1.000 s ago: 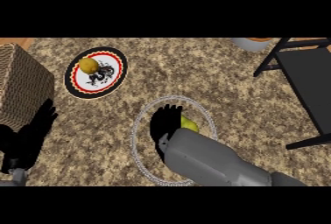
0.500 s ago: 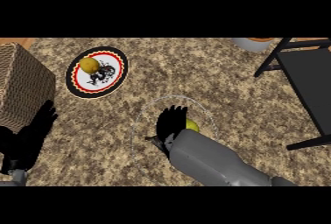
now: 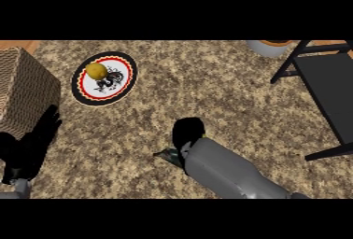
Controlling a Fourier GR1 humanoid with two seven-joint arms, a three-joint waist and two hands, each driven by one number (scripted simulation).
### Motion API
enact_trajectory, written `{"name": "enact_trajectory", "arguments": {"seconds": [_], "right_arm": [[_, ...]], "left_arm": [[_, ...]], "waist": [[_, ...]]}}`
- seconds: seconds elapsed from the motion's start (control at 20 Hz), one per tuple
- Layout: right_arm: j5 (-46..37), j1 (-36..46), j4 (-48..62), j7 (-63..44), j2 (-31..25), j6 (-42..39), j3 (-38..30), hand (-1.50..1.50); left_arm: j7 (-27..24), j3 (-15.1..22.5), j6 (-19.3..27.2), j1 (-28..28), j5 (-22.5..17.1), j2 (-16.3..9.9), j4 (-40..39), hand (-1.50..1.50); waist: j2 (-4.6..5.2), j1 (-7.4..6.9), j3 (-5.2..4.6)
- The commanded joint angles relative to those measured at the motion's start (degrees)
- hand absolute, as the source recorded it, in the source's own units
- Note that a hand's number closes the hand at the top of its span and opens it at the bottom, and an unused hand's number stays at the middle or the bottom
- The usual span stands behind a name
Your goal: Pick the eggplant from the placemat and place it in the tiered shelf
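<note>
My right hand (image 3: 187, 135) is at the middle of the speckled counter, its fingers curled down. A small dark wedge with a greenish tint (image 3: 167, 155) pokes out at the wrist's left side and looks like the eggplant's end. The rest of the eggplant is hidden under the hand. The placemat's outline does not show around the hand. The black tiered shelf (image 3: 327, 88) stands at the right edge, well apart from the hand. My left hand (image 3: 29, 148) rests open at the lower left.
A round plate (image 3: 117, 88) with a red and black rim lies at the upper left and carries a yellow fruit (image 3: 96, 71). A wicker basket (image 3: 21, 91) stands at the left edge. A bowl (image 3: 270, 47) sits at the top right, behind the shelf.
The pale ring around my right hand and the yellow-green patch beside it no longer show. The hand has curled tighter, with a dark tip now at the wrist. The left hand is still.
</note>
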State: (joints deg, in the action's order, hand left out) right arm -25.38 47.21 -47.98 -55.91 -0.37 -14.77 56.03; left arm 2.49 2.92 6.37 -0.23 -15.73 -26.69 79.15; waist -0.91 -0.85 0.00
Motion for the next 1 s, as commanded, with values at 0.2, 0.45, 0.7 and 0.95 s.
{"name": "enact_trajectory", "arguments": {"seconds": [0.2,0.45,0.7,0.95], "right_arm": [[-2.2,0.2,2.4,0.2,0.3,-1.3,1.2,1.5],[-7.2,0.6,-3.0,-1.1,0.3,-0.6,0.4,1.5],[-8.8,3.8,1.4,-9.0,-9.4,12.9,-12.8,1.5],[-8.9,8.5,8.1,-18.5,-18.3,25.1,-26.1,1.5]], "left_arm": [[-0.1,-1.7,-2.6,2.4,1.0,-0.2,1.5,0.0],[-0.1,-3.6,-3.9,3.7,1.1,0.3,1.8,0.0],[0.3,-3.8,-2.6,3.2,1.0,0.7,0.9,0.0],[0.1,-4.5,-2.2,3.7,0.9,0.5,1.1,0.0]], "waist": [[1.02,-0.35,0.0],[0.9,0.03,0.0],[0.24,2.63,0.07],[0.43,2.87,0.07]]}}
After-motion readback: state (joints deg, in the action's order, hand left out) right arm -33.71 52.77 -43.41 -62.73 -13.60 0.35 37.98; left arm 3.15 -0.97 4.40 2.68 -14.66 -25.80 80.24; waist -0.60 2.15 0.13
